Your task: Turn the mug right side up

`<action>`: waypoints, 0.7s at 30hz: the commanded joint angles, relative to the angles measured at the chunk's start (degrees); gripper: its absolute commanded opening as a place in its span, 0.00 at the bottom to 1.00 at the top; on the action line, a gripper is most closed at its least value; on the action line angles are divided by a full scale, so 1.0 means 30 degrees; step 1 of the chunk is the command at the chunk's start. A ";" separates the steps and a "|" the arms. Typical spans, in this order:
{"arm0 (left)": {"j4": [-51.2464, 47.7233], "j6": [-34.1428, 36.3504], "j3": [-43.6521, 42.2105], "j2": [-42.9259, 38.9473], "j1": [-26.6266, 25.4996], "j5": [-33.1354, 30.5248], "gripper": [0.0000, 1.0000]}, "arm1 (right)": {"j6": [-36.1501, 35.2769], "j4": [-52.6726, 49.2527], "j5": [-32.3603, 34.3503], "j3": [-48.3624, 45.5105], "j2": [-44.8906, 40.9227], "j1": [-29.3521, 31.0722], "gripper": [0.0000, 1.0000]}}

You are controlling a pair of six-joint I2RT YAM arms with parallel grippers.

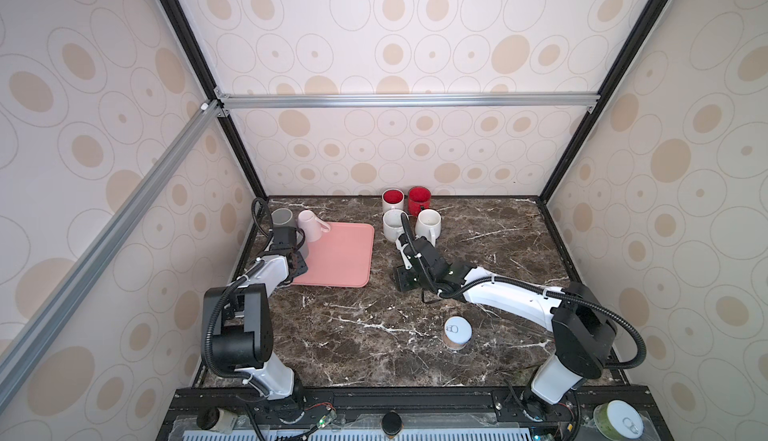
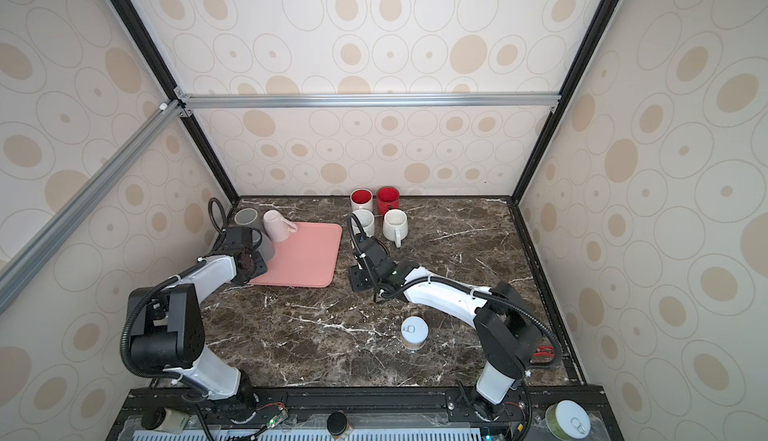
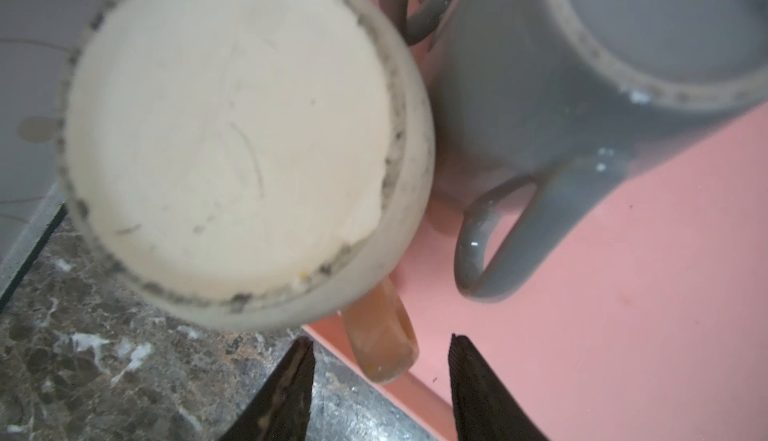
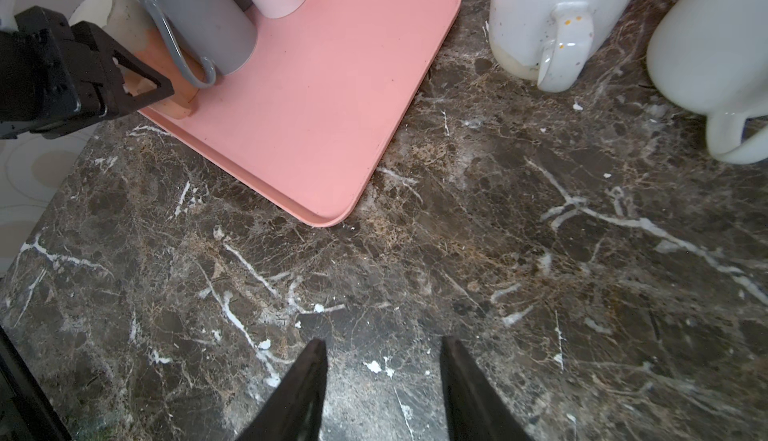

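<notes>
At the lower middle of the left wrist view, the left gripper stands spread astride the handle of the upside-down mug at the tray's edge. It should close squarely on the handle, then lift clear of the grey mug before rolling. The right gripper is spread and empty.

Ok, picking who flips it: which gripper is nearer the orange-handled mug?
Left. The left gripper straddles the handle of that mug; the right gripper hovers over counter beyond the tray.
</notes>
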 commanded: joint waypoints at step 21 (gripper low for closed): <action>0.1897 -0.0412 -0.0764 0.0226 0.0091 -0.1934 0.04 | -0.0689 -0.0658 0.0763 0.0492 0.0139 0.0056 0.48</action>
